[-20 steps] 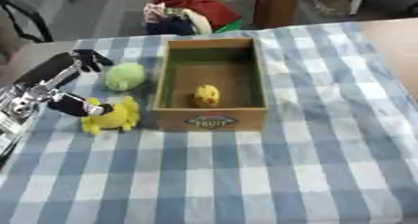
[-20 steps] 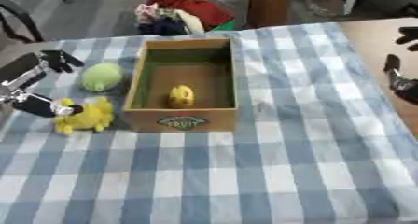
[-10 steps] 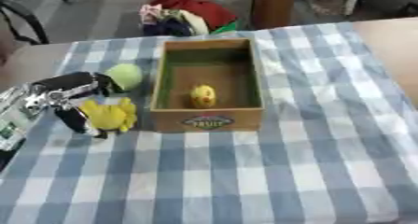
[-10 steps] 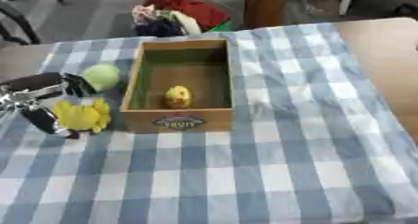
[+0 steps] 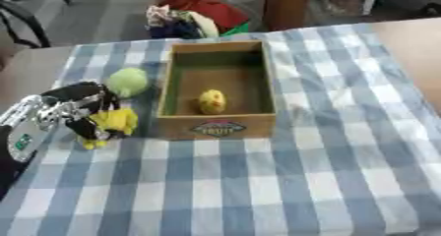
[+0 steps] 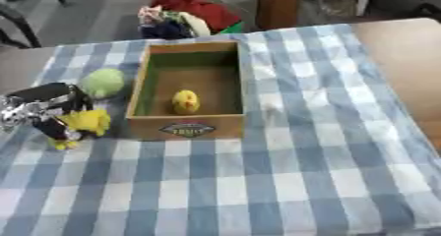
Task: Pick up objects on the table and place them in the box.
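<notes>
A wooden box (image 5: 217,127) with a green inner walls stands on the checked cloth, and a small yellow object (image 5: 211,101) lies inside it. Left of the box lies a yellow plush toy (image 5: 113,123). My left hand (image 5: 82,106) is down over the toy's left side, its black fingers curled against it. A pale green round object (image 5: 127,80) rests just behind the hand, near the box's far left corner. My right hand shows in neither view.
The blue-and-white checked cloth (image 5: 293,181) covers the table, with bare wood (image 6: 405,48) at the right. A heap of coloured clothes (image 5: 189,16) lies beyond the far edge, with a brown bin (image 5: 289,4) next to it.
My left hand came down onto the yellow plush toy and its fingers curled in. My right hand has left the right edge of the view.
</notes>
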